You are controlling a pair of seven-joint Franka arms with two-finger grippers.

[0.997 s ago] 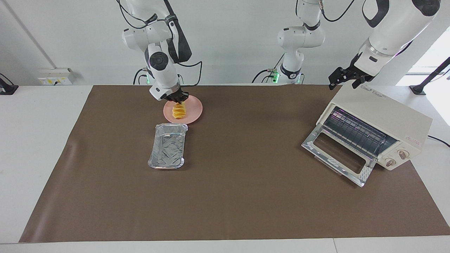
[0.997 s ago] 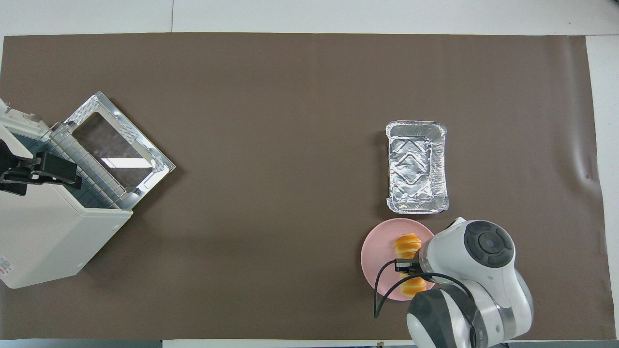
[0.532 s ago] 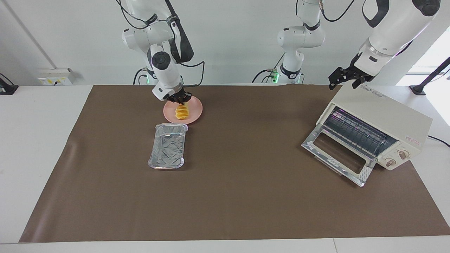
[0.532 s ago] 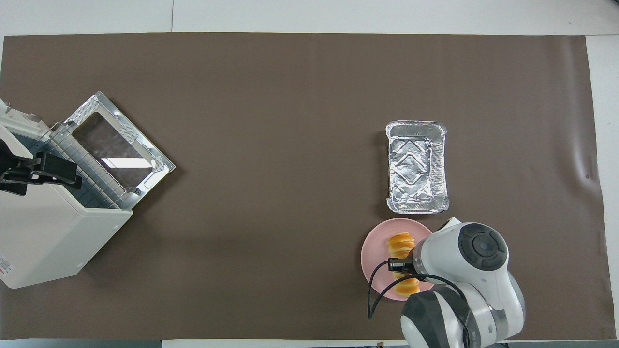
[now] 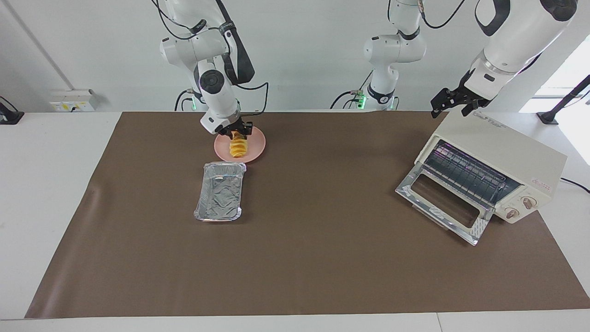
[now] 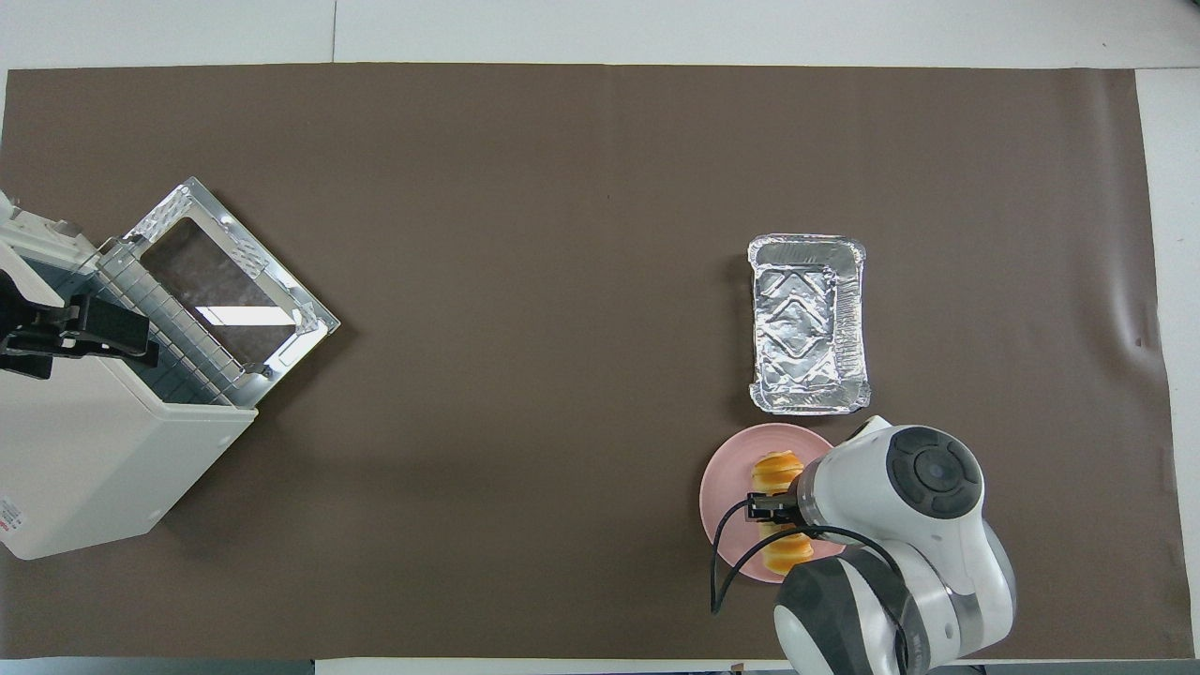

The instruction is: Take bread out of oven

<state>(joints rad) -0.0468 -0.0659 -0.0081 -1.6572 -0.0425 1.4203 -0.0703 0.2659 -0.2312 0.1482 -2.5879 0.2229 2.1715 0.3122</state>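
Note:
The bread (image 5: 238,146) (image 6: 776,468), a golden ridged loaf, lies on a pink plate (image 5: 256,143) (image 6: 724,495) at the edge of the mat nearest the robots, toward the right arm's end. My right gripper (image 5: 235,132) (image 6: 767,507) stands right over the loaf's middle and hides part of it. The cream oven (image 5: 502,154) (image 6: 89,450) sits at the left arm's end with its glass door (image 5: 442,206) (image 6: 230,281) dropped open and a bare wire rack showing. Above the oven's top hangs my left gripper (image 5: 454,105) (image 6: 94,330), open and holding nothing.
A rectangular silver foil tray (image 5: 220,191) (image 6: 806,323) lies beside the pink plate, farther from the robots. A brown mat (image 5: 313,258) covers the table. A third arm stands at the back, between the two bases.
The right gripper and the bread have shifted a little across the plate toward the left arm's end, and the right wrist has turned slightly. The left arm has stayed still.

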